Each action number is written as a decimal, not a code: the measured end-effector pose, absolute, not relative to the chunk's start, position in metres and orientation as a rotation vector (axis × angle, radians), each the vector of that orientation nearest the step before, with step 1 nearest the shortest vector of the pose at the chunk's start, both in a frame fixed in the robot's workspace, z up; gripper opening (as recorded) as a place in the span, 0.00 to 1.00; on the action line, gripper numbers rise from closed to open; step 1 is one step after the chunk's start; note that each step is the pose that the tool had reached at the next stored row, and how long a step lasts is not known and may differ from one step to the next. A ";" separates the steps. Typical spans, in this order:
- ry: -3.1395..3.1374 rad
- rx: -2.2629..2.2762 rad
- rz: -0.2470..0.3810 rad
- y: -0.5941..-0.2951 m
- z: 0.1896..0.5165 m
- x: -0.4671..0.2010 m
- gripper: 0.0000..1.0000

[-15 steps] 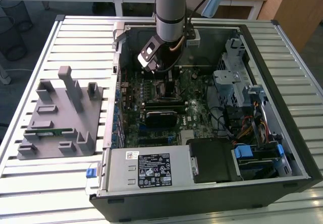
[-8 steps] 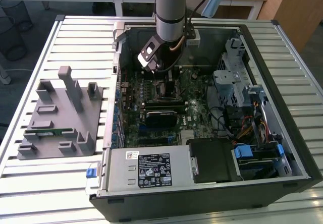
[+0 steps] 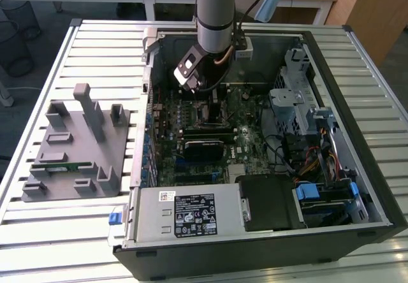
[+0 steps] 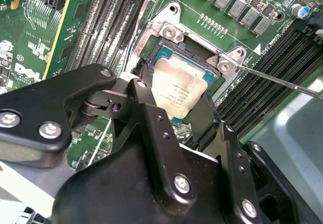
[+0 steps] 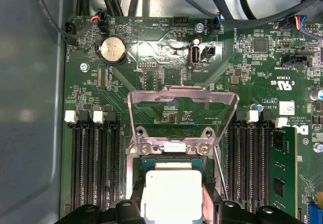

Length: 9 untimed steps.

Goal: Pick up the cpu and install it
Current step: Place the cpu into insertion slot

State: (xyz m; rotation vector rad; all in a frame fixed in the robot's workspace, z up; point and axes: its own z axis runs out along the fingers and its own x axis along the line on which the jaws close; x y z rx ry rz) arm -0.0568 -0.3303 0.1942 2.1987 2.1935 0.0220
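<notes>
While the gripper (image 4: 175,102) hangs low over the open socket (image 5: 174,163), I judge the install step in hand. Its jaws pinch the cpu (image 5: 171,191) by two opposite edges, just above the socket or already in it; I cannot tell which. Seating calls for square alignment under the raised load plate (image 5: 181,100); the cpu shows a pale silvery lid with faint print.

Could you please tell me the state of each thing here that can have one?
Silvery-grey square cpu: gripped on two opposite sides.
Black gripper: shut on the cpu.
Shiny metal load plate: swung up, open.
Thin metal lever: unlatched.
Black computer case: lying flat, side open.
</notes>
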 end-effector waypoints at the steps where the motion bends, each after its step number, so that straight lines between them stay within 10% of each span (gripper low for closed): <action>1: 2.194 2.199 0.023 -0.330 0.194 -0.057 0.53; 9: 2.196 2.202 0.029 -0.330 0.195 -0.057 0.53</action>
